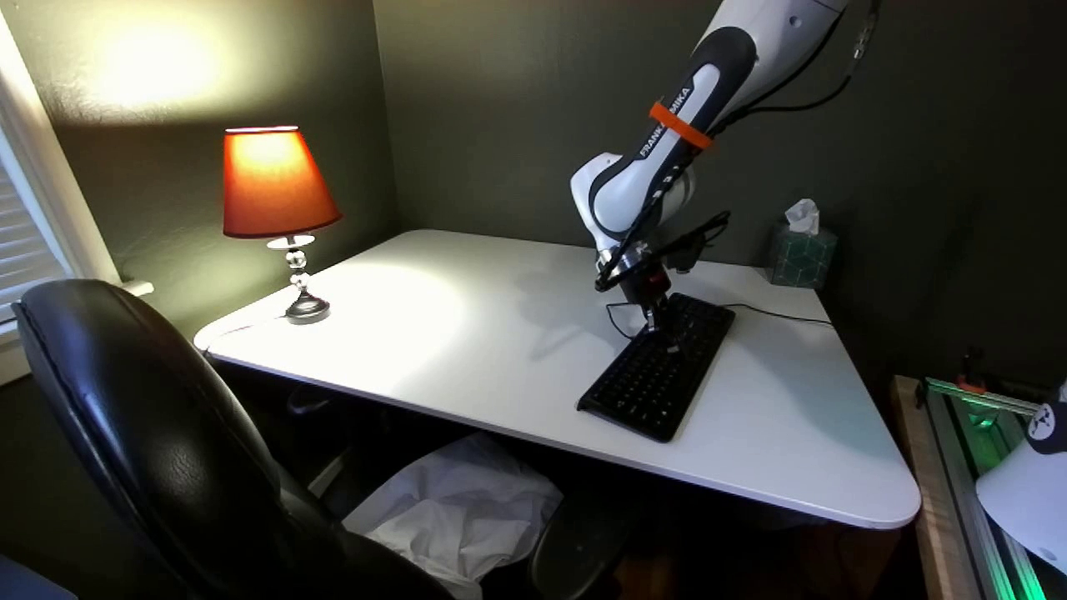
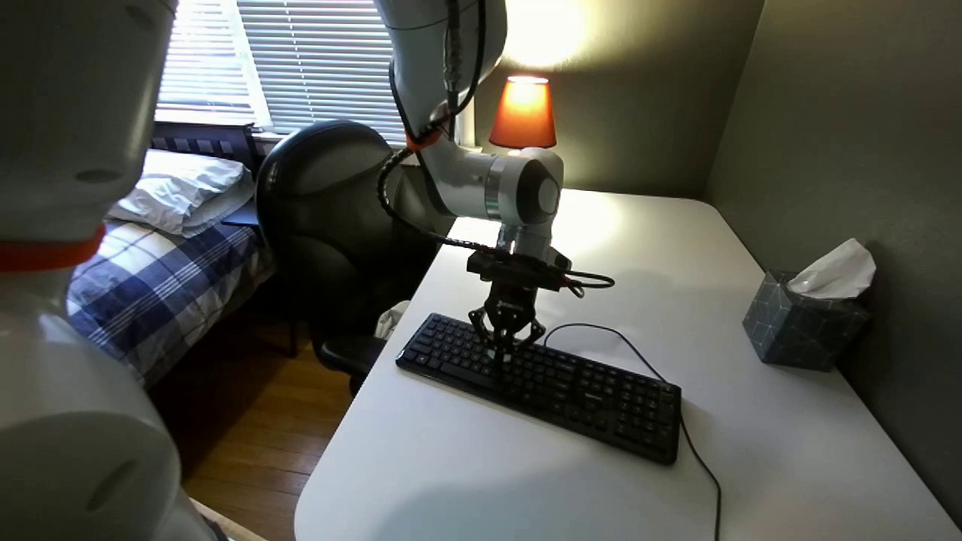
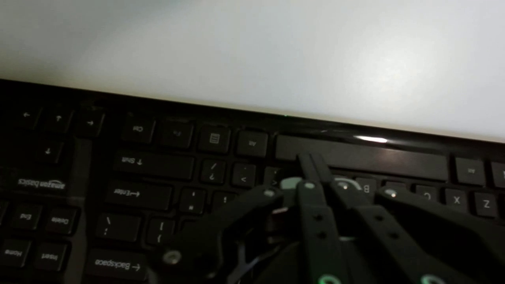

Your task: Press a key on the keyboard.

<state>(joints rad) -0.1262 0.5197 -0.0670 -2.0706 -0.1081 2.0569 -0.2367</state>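
The black keyboard (image 1: 638, 392) lies flat on the white table in both exterior views (image 2: 601, 398). Its thin dark cable (image 2: 700, 451) runs off over the table. My gripper (image 2: 502, 355) points down over the keyboard, near its space bar. In the wrist view the keyboard (image 3: 138, 165) appears upside down. There the two fingertips of my gripper (image 3: 310, 156) are together with nothing between them. They overlap the near-left edge of the space bar (image 3: 367, 157). I cannot tell whether they touch a key. The fingers hide several letter keys.
A tissue box (image 1: 802, 257) stands near the wall end of the white table (image 1: 475, 325). A lit lamp with an orange shade (image 1: 275, 187) stands at the far table corner. A black office chair (image 1: 142, 417) is beside the table edge.
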